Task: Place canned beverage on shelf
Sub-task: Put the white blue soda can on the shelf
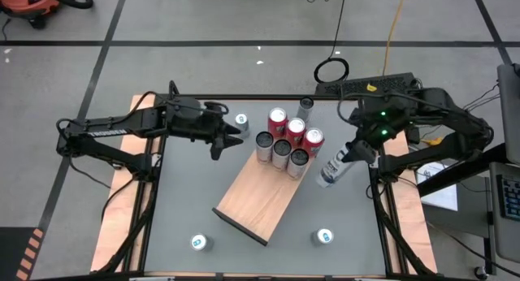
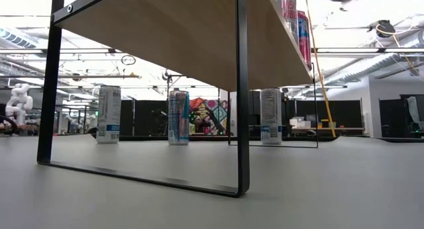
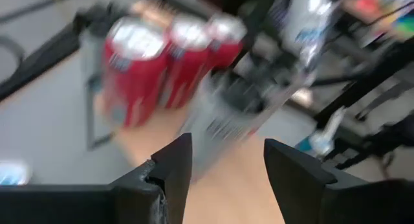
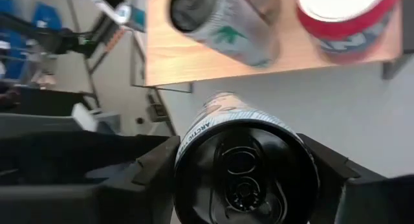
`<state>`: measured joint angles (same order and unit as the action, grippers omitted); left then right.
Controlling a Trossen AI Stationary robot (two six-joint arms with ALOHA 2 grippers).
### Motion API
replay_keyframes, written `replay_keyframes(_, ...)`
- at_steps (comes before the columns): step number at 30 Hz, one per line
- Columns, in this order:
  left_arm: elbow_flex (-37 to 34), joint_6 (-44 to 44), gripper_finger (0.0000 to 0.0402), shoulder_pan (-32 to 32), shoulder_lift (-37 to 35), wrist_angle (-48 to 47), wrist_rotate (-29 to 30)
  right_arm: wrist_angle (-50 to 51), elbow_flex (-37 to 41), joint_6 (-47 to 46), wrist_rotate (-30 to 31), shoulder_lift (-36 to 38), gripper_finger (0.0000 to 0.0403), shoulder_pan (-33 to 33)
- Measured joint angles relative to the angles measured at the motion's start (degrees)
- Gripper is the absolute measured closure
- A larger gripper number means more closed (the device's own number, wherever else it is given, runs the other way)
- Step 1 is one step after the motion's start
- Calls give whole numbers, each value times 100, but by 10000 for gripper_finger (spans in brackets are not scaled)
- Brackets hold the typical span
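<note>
Can (image 1: 333,169) held tilted between right gripper (image 1: 351,157) fingers beside shelf (image 1: 264,196), unplaced; six cans (image 1: 286,140) already shelved; left gripper (image 1: 236,139) half open, empty.

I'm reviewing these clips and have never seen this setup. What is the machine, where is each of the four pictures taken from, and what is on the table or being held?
Two dark robot arms work at a grey table. One picture looks straight down, one sits at tabletop height, and one rides on each wrist. A wooden shelf stands on the table, carrying six cans at its far end. More cans stand on the tabletop around it. The right gripper holds a tilted white can beside the shelf, seen end-on from its wrist. The left gripper is open and empty near the shelf's far end.
</note>
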<state>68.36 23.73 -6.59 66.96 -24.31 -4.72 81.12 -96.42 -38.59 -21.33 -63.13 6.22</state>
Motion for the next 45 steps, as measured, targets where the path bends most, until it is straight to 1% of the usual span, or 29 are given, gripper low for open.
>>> replay_keyframes(4,83,-5,182,167,0,932,102,-114,-403,29,13,4,186,-97)
replay_keyframes(7,148,-3,158,318,0,1422,451,-287,-688,78,33,2,186,-110)
replay_keyframes(11,423,-37,127,499,23,1500,1012,-601,-1025,246,33,2,186,-110)
replay_keyframes(14,642,-98,112,576,92,1492,1258,-831,-1225,413,50,-2,186,-110)
replay_keyframes(17,921,-206,109,639,263,1479,1354,-1122,-1309,610,56,-7,186,-110)
replay_keyframes(20,1240,-255,108,705,486,1489,1365,-1331,-1316,814,227,-28,186,-110)
replay_keyframes(26,1927,-729,108,974,1106,1483,1439,-1702,-1315,1147,355,-152,186,-110)
replay_keyframes(29,2251,-937,108,1114,1361,1498,1445,-1889,-1314,1435,354,-243,186,-110)
replay_keyframes(31,2398,-950,108,1178,1501,1491,1469,-1918,-1314,1687,464,-288,186,-110)
replay_keyframes(37,2518,-779,108,1337,1697,1463,1598,-2216,-1314,2346,662,-396,186,-108)
replay_keyframes(40,2518,-622,108,1398,1698,1462,1695,-2392,-1314,2575,627,-467,186,-110)
replay_keyframes(43,2518,-768,108,1488,1703,1462,1992,-2435,-1314,2741,619,-521,186,-110)
replay_keyframes(45,2518,-880,108,1537,1709,1466,2049,-2527,-1314,2841,623,-565,186,-110)
